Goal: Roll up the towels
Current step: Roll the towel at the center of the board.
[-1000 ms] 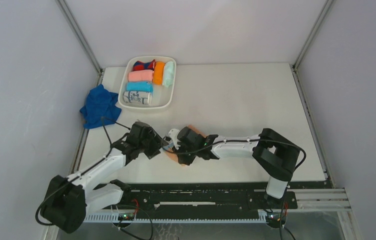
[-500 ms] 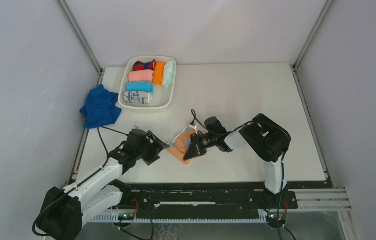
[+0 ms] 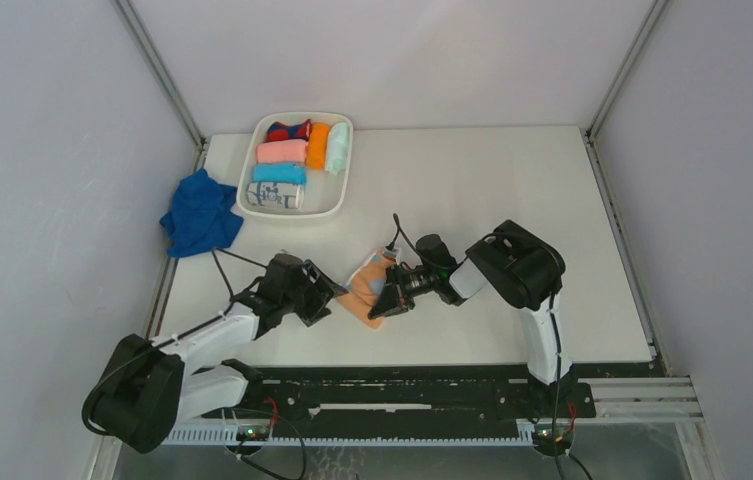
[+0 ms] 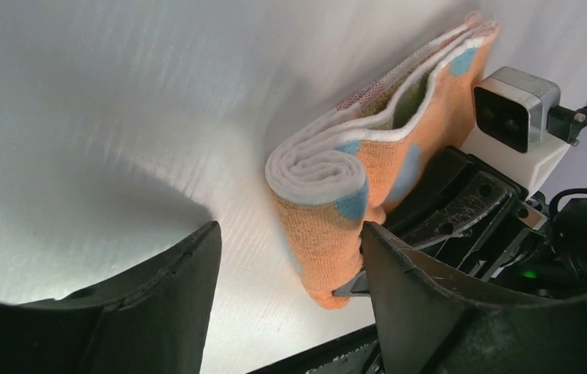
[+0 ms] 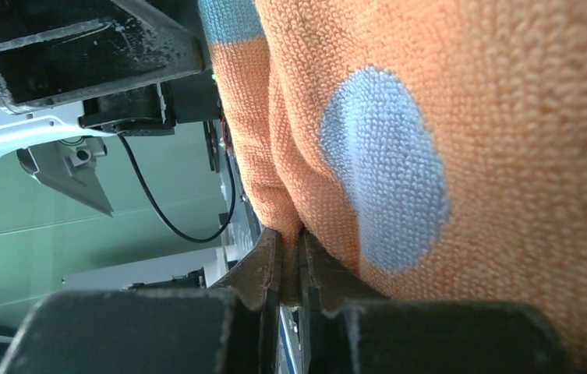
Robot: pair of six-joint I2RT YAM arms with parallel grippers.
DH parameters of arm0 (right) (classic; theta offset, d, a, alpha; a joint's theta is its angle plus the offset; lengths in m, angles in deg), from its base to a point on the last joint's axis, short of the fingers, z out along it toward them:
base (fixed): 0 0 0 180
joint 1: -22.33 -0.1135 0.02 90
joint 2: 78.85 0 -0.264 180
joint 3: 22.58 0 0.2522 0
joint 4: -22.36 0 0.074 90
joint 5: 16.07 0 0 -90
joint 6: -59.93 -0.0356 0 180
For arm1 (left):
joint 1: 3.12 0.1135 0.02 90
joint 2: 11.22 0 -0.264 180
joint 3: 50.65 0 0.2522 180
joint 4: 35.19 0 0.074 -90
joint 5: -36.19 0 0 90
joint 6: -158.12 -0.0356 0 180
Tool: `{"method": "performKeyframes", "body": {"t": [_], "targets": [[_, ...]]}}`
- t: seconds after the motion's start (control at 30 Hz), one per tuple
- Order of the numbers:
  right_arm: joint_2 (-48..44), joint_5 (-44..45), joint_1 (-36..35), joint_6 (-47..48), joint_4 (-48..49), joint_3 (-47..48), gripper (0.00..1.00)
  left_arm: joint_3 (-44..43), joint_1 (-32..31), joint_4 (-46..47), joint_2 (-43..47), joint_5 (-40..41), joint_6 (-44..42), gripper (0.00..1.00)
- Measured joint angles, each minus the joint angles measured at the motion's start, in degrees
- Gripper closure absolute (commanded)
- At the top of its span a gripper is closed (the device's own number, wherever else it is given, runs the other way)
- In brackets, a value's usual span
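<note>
Looking down on a white table (image 3: 492, 190), with the left arm (image 3: 207, 338) and the right arm (image 3: 517, 265) both reaching from the near edge toward its middle. Finding the royal-blue towel (image 3: 200, 213) lying crumpled and unrolled at the far left edge of the table, just beside a white tray (image 3: 340, 200) and well apart from both arms. Noting the tray sitting toward the far left corner and holding rolls packed side by side: a pink roll (image 3: 282, 152), a light-blue roll (image 3: 279, 173), a white printed roll (image 3: 274, 196), an orange roll (image 3: 319, 145), a mint roll (image 3: 338, 147) and a red-and-blue roll (image 3: 289, 130). Seeing the peach-orange towel (image 3: 360, 290) near the middle front of the table between the two grippers, partly rolled, lying with its orange face up, showing pale blue spots on the outside and a spiral of white backing at the end nearer the left arm. Watching the right gripper (image 3: 380, 305) pinching a fold of that towel, jaws pressed nearly together with orange cloth running down into the slit between them. Watching the left gripper (image 3: 324, 297) gripping nothing, jaws standing wide apart and framing the rolled end; not being able to tell whether the nearer finger is touching the cloth. Catching a small white camera block (image 4: 512, 113) on the right wrist, just beside the towel's far end.
</note>
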Motion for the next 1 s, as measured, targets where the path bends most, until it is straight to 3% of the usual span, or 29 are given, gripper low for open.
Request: {"method": "performKeyframes", "body": {"t": [0.17,0.43,0.57,0.77,1.0], "targets": [[0.37,-0.74,0.15,-0.55,-0.81,0.66,1.00,-0.20,-0.11,3.89,-3.87,-0.52,0.22,0.37],[-0.22,-0.33,0.20,1.03,-4.79,1.46,0.93,-0.79,-0.31,7.85,-9.01,-1.46,0.48,0.69],[-3.85,2.67,-0.07,5.38,-12.07,1.66,0.83,-0.79,-0.48,7.26,-9.14,-1.46,0.28,0.79],[-14.62,12.55,-3.41,16.83,-28.89,4.02,0.59,-1.64,-0.68,1.64,-6.40,0.04,-1.57,0.84],[-27.54,34.71,-15.80,31.82,-43.52,8.76,0.44,-4.22,-0.68,-5.01,-5.86,1.64,-3.91,0.84]]}}
